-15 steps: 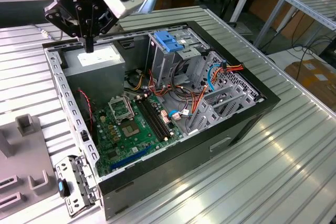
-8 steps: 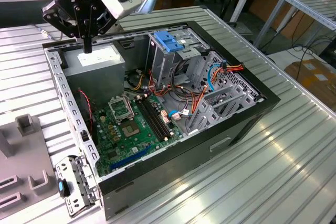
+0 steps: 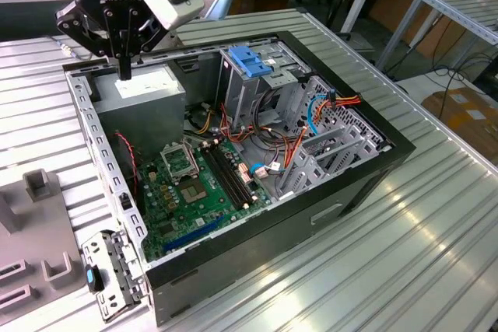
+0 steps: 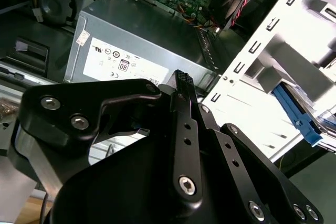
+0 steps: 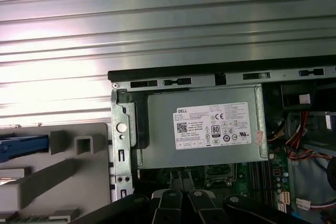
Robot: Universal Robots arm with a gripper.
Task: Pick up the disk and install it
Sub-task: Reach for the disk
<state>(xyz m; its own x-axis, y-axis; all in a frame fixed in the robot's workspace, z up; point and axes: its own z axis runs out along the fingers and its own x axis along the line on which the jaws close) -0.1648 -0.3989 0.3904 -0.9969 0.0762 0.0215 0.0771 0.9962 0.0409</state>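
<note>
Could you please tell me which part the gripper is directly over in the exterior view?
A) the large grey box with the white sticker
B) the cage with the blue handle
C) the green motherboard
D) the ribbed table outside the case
A: in the exterior view the gripper points straight down at the large grey box, just beside its white sticker.

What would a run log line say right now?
gripper | fingers shut, holding nothing | over power supply | open computer case
</note>
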